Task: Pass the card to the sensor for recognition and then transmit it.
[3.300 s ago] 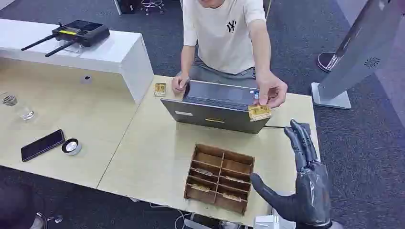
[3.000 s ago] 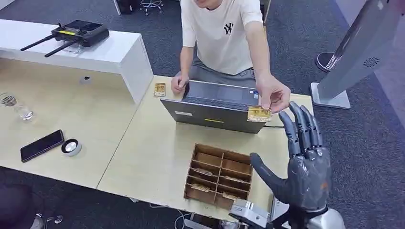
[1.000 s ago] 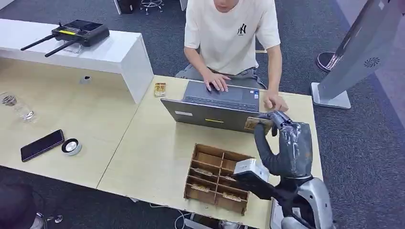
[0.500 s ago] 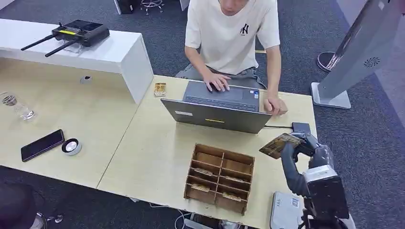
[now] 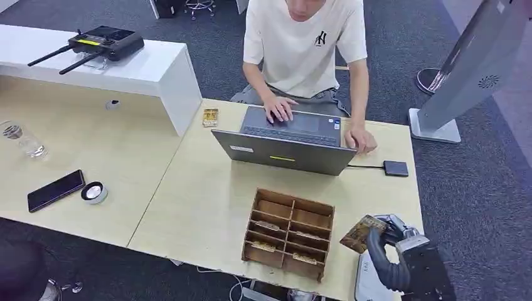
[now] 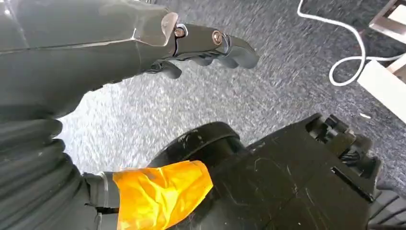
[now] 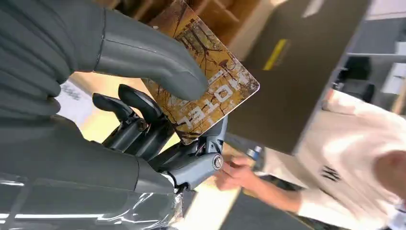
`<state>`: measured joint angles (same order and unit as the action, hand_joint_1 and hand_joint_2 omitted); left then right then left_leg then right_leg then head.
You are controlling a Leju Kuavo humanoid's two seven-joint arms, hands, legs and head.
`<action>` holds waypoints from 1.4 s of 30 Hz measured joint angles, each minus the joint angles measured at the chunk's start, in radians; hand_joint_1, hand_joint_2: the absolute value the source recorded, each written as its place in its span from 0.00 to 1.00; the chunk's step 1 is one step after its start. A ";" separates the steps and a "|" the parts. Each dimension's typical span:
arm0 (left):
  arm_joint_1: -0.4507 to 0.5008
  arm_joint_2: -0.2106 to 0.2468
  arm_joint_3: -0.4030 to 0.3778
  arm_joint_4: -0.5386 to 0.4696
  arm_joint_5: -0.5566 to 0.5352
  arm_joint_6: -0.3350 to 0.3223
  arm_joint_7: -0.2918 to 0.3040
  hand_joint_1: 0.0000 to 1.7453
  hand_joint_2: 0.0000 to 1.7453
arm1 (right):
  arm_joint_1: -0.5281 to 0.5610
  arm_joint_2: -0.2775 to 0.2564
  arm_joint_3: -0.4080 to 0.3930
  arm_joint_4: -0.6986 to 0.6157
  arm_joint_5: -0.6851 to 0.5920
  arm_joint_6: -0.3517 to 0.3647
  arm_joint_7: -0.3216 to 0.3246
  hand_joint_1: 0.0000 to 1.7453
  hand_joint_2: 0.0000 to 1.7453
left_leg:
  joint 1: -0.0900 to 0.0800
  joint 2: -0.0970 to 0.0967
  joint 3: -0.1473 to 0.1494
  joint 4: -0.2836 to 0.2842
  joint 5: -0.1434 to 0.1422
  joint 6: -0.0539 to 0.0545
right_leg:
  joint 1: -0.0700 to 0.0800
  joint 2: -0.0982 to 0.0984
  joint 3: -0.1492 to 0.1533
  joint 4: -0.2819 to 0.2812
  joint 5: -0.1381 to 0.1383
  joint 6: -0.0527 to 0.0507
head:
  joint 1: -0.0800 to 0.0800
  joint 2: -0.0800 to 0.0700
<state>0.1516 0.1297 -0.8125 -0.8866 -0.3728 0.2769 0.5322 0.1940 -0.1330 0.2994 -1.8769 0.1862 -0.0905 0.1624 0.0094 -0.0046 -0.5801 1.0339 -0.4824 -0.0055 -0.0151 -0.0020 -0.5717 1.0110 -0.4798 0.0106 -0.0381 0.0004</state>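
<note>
Your right hand (image 5: 395, 251) sits at the near right corner of the desk (image 5: 207, 188), its thumb and fingers (image 7: 139, 120) clamped on the card (image 5: 362, 233). In the right wrist view the thumb presses one printed face and the dark fingers back the other. The card projects from the grip toward the left and far side, tilted rather than flat, one corner leading toward the wooden compartment box (image 5: 290, 233), which it nearly reaches.

The white sensor unit (image 5: 370, 282) lies just near of the card, at the desk's near edge beside your right wrist; to present the card, judge that you must bring its face down and nearward over that unit.

Your left hand (image 6: 201, 43) hangs over the carpet, holding nothing, fingers extended. The right hand is clearly the nearer.
</note>
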 joint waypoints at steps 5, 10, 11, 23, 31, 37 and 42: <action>0.002 -0.005 0.001 0.016 0.037 0.025 0.000 0.00 1.00 | 0.018 -0.070 0.035 0.032 -0.032 0.022 0.060 1.00 1.00 | 0.000 0.000 0.000 0.000 0.000 0.000 | 0.000 0.000 0.000 0.000 0.000 0.000 | 0.000 0.000; 0.001 -0.006 -0.001 0.027 0.077 0.042 -0.003 0.00 1.00 | 0.017 -0.126 0.066 0.058 -0.021 0.025 0.101 1.00 1.00 | 0.000 0.000 0.000 0.000 0.000 0.000 | 0.000 0.000 0.000 0.000 0.000 0.000 | 0.000 0.000; 0.001 -0.006 -0.002 0.029 0.083 0.043 -0.003 0.00 1.00 | 0.016 -0.134 0.071 0.062 -0.017 0.026 0.108 1.00 1.00 | 0.000 0.000 0.000 0.000 0.000 0.000 | 0.000 0.000 0.000 0.000 0.000 0.000 | 0.000 0.000; -0.016 -0.004 -0.046 0.039 0.133 0.059 0.012 0.00 1.00 | -0.011 -0.175 0.100 0.108 0.068 0.048 0.171 1.00 1.00 | 0.000 0.000 0.000 0.000 0.000 0.000 | 0.000 0.000 0.000 0.000 0.000 0.000 | 0.000 0.000; -0.035 0.006 -0.089 0.041 0.146 0.059 0.029 0.00 1.00 | -0.021 -0.177 0.103 0.142 0.127 0.059 0.207 1.00 1.00 | 0.000 0.000 0.000 0.000 0.000 0.000 | 0.000 0.000 0.000 0.000 0.000 0.000 | 0.000 0.000; -0.047 0.012 -0.116 0.042 0.147 0.053 0.035 0.00 1.00 | -0.031 -0.177 0.106 0.168 0.196 0.067 0.232 1.00 1.00 | 0.000 0.000 0.000 0.000 0.000 0.000 | 0.000 0.000 0.000 0.000 0.000 0.000 | 0.000 0.000; -0.055 0.015 -0.133 0.043 0.149 0.050 0.043 0.00 1.00 | -0.036 -0.177 0.108 0.192 0.213 0.067 0.244 1.00 1.00 | 0.000 0.000 0.000 0.000 0.000 0.000 | 0.000 0.000 0.000 0.000 0.000 0.000 | 0.000 0.000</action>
<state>0.0963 0.1450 -0.9453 -0.8438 -0.2239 0.3265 0.5749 0.1585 -0.3098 0.4070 -1.6853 0.3994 -0.0233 0.4067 0.0093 -0.0046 -0.5801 1.0339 -0.4824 -0.0054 -0.0152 -0.0020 -0.5718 1.0109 -0.4798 0.0106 -0.0381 0.0004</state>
